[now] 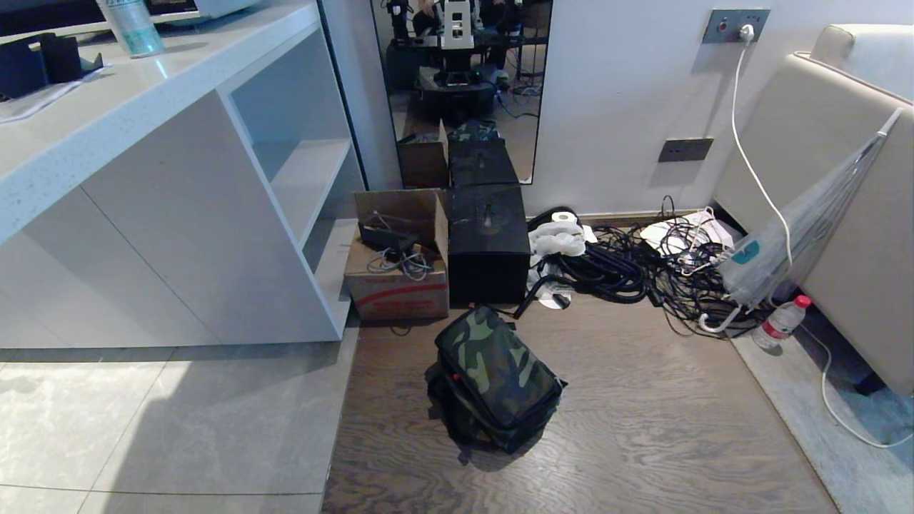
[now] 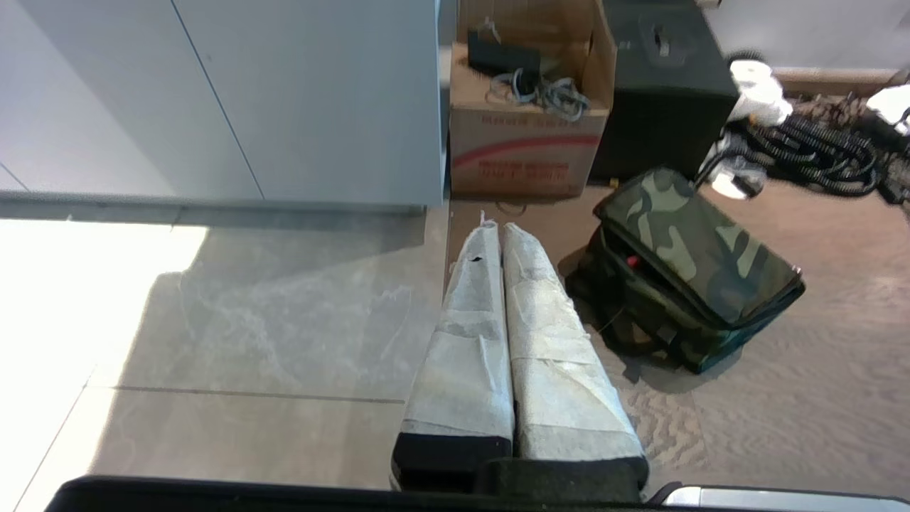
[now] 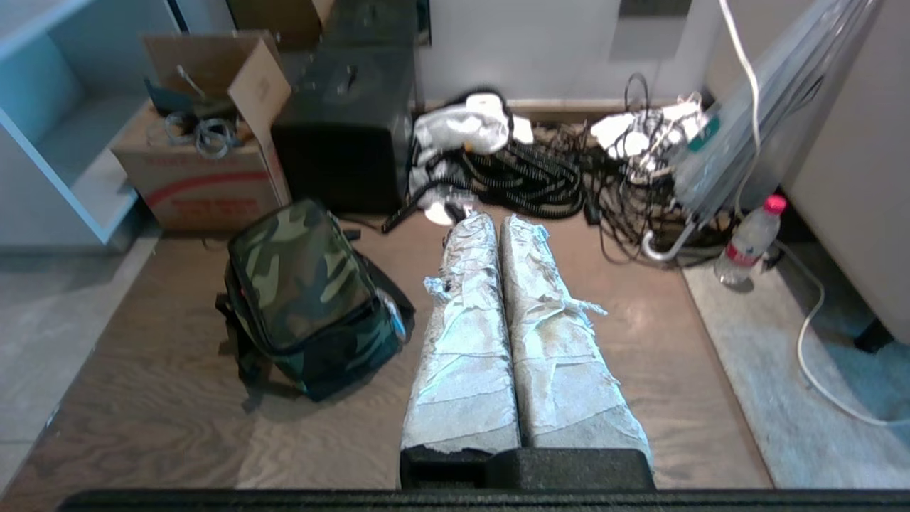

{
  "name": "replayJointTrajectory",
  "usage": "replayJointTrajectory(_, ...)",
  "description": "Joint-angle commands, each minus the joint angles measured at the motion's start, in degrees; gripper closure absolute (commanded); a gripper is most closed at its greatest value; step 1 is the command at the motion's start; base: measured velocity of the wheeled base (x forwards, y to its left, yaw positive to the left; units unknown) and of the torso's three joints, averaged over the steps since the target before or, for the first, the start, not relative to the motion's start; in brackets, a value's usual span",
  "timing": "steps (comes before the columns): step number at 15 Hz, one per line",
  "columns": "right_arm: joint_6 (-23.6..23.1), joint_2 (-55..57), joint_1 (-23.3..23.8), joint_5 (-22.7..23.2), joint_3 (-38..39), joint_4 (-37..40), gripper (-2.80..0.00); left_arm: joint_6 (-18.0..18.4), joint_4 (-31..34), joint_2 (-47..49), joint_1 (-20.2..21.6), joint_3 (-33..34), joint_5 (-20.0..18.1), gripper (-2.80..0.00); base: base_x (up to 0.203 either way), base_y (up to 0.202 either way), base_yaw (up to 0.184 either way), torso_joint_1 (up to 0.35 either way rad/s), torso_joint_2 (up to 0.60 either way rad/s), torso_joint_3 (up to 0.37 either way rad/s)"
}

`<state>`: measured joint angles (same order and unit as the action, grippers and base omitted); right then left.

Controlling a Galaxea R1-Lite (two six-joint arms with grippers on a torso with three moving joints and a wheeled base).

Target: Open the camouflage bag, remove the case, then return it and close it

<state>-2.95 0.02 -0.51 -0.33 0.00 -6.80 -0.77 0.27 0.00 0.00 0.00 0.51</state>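
Observation:
The camouflage bag sits closed on the wood floor in the middle of the head view, green camouflage lid up. It shows in both wrist views, with a small red spot under the lid's edge. The case is hidden. Neither arm reaches into the head view. My left gripper hangs above the floor to the bag's left, shut, its white-wrapped fingers pressed together with nothing between them. My right gripper hangs to the bag's right, shut and empty as well.
Behind the bag stand a brown cardboard box with cables and a plain black cube box. A white cabinet is at the left. Tangled black cables, an umbrella, a water bottle and a sofa lie right.

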Motion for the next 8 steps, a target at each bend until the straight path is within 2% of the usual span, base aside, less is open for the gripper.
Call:
replayJointTrajectory(1, -0.04, 0.15, -0.02, -0.02, 2.29, -0.05, 0.0, -0.02, 0.0, 0.0, 0.0, 0.0, 0.02, 0.0, 0.0, 0.0, 0.0, 0.004, 0.0, 0.203)
replayJointTrajectory(8, -0.04, 0.15, -0.02, 0.07, 2.29, -0.05, 0.0, -0.02, 0.0, 0.0, 0.0, 0.0, 0.02, 0.0, 0.0, 0.0, 0.0, 0.004, 0.0, 0.2)
